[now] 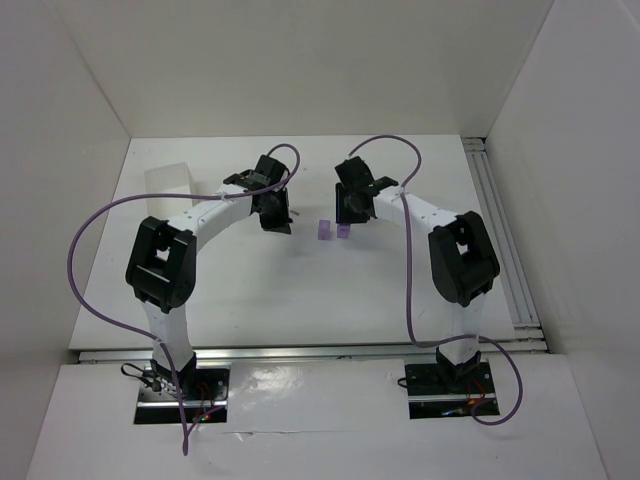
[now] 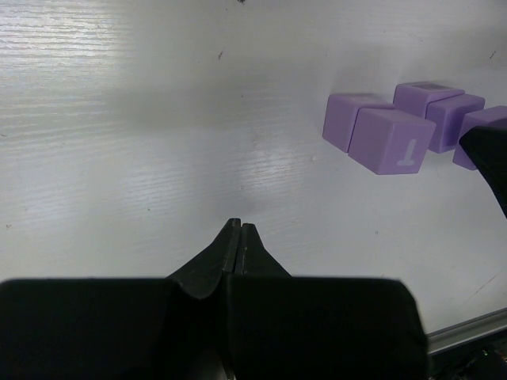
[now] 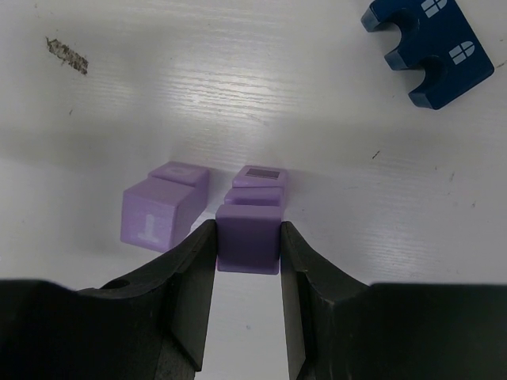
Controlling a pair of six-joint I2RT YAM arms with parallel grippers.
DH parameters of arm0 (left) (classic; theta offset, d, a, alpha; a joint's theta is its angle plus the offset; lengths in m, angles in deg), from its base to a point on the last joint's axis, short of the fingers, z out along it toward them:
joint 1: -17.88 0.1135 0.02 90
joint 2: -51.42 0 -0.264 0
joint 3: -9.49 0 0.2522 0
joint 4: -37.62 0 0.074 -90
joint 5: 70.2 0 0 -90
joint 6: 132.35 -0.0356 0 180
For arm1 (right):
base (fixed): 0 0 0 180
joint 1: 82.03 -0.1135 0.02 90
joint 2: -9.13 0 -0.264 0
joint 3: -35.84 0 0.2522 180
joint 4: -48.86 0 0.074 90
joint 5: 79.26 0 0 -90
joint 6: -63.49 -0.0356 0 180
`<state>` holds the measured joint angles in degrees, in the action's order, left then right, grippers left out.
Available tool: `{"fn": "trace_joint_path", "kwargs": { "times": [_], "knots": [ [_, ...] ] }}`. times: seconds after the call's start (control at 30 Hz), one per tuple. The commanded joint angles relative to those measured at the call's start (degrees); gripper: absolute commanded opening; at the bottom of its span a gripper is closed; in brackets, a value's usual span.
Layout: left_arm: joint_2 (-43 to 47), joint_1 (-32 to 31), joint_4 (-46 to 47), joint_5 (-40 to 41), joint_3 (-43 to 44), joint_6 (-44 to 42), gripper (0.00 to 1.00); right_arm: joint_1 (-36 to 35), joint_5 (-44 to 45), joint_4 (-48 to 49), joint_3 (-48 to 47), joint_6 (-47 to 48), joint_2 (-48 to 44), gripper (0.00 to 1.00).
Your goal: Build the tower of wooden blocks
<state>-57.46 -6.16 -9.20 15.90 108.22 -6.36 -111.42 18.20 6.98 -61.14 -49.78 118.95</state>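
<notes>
The block pair (image 3: 162, 207) lies just left of the block row (image 3: 253, 198).

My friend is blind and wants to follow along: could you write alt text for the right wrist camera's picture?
The right hand grips a light purple block between two black fingers, against a white table. More purple blocks sit just beyond and left; a dark blue arched piece lies top right.

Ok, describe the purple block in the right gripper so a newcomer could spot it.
On the white table, find the cluster of purple cubes near its middle. The held cube is pinched in the right gripper; its visible faces are plain, unlike the T-marked cube beside it.
</notes>
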Motion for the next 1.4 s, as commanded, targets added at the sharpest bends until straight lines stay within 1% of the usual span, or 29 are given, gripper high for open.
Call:
{"fn": "trace_joint_path", "kwargs": {
  "times": [0.0, 0.5, 0.73, 0.9, 1.03, 1.37],
  "knots": [
    [2.62, 0.39, -0.52, 0.30, 0.55, -0.57, 0.02, -0.50, 1.50, 0.96, 0.08, 0.50, 0.48, 0.35],
    [2.62, 0.39, -0.52, 0.30, -0.51, -0.57, 0.02, -1.02, 1.50, 0.43, -0.98, 0.50, 1.10, 0.36],
    [2.62, 0.39, 0.01, 0.30, -0.51, -0.57, 0.02, -1.02, 1.50, -0.09, -0.98, 0.50, 1.63, 0.43],
    [2.10, 0.39, 0.01, 0.30, -0.51, -0.57, 0.02, -1.02, 1.50, -0.09, -1.51, 0.50, 1.63, 0.44],
    [2.09, 0.39, 0.01, 0.30, -0.51, -0.57, 0.02, -1.02, 1.50, -0.62, -2.03, 0.50, 1.63, 0.51],
    [2.09, 0.39, 0.01, -0.23, -0.51, -0.57, 0.01, -1.02, 2.02, -1.67, -2.56, 0.50, 1.10, 0.52]
  ]
}}
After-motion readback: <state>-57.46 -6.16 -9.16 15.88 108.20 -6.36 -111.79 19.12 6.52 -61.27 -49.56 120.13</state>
